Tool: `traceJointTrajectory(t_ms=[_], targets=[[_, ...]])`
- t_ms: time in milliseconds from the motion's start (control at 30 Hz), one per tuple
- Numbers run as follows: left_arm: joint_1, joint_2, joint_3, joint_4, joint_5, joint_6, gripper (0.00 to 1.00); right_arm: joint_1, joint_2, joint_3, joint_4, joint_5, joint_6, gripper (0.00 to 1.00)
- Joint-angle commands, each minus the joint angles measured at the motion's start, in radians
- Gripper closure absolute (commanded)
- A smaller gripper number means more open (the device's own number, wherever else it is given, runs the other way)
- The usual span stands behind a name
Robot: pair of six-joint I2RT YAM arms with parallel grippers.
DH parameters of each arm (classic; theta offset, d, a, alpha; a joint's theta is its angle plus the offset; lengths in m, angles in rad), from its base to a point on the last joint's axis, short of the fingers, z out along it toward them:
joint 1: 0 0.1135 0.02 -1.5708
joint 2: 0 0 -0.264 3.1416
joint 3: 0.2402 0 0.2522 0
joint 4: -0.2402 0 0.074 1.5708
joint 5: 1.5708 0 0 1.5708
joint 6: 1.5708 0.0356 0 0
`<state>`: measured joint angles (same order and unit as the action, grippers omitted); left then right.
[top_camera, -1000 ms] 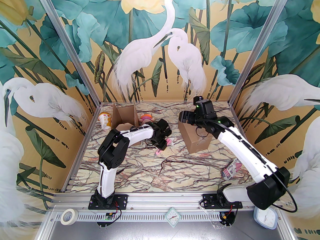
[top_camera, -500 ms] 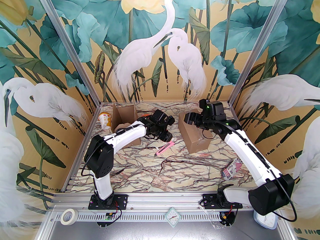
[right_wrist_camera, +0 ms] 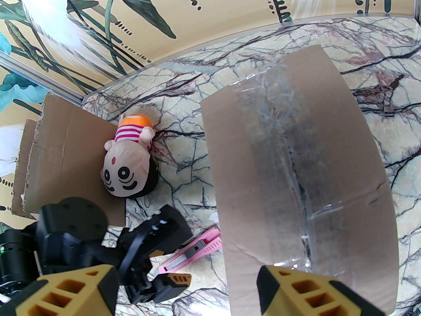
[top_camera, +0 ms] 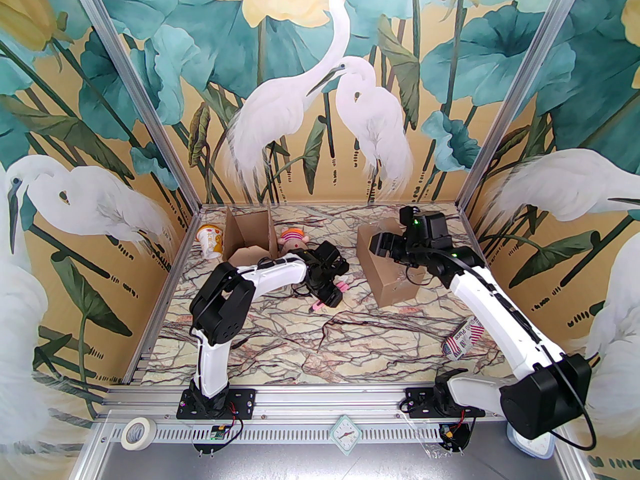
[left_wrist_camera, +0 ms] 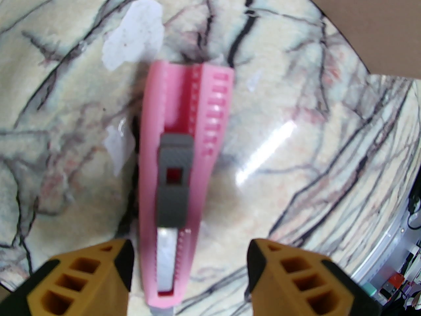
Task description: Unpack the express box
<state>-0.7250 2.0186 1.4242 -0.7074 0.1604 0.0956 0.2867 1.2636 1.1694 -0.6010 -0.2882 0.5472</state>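
Two cardboard boxes stand on the marbled table [top_camera: 350, 348], and the one that concerns us is the sealed express box [right_wrist_camera: 296, 163], on the right side toward the back. It is plain brown with its top flaps closed, and a broad strip of clear, wrinkled tape runs along the centre seam and over the near edge. We see the right gripper [right_wrist_camera: 187, 288] just above that near top edge, its yellow fingers spread wide, one over the cardboard and one off to the side, pinching nothing. Just left of the box a pink utility knife [left_wrist_camera: 177, 176] lies flat on the table, with a grey slider at mid-body and a pale metal strip showing in its slot. We find the left gripper [left_wrist_camera: 190, 262] low over the knife, its fingers parted to either side of the handle and not clamped on it. Further left sit an opened carton [top_camera: 250, 238], a small doll [right_wrist_camera: 128, 166] and a printed cup [top_camera: 210, 242].
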Motion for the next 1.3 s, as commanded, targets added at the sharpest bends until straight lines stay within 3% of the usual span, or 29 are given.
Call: traceJointTrajectory(t_ms=[0, 200, 533, 967, 1133, 1267], targets=[[-0.004, 0.041, 0.039, 0.001, -0.056, 0.022, 0.36, 0.000, -0.036, -0.010, -0.001, 0.036, 0.009, 0.23], [-0.004, 0.059, 0.030, 0.024, -0.083, 0.036, 0.36, 0.000, -0.041, -0.017, 0.006, 0.064, 0.019, 0.24], [-0.017, 0.102, 0.049, 0.017, -0.110, 0.073, 0.53, 0.001, -0.039, -0.020, 0.016, 0.104, 0.034, 0.26], [-0.026, 0.199, 0.179, -0.104, -0.156, 0.065, 0.46, 0.000, -0.049, -0.031, 0.022, 0.139, 0.046, 0.27], [-0.027, 0.207, 0.187, -0.110, -0.179, 0.038, 0.60, 0.000, -0.063, -0.035, 0.019, 0.156, 0.045, 0.27], [-0.027, 0.180, 0.159, -0.088, -0.183, 0.035, 0.66, 0.000, -0.073, -0.039, 0.025, 0.165, 0.046, 0.28]])
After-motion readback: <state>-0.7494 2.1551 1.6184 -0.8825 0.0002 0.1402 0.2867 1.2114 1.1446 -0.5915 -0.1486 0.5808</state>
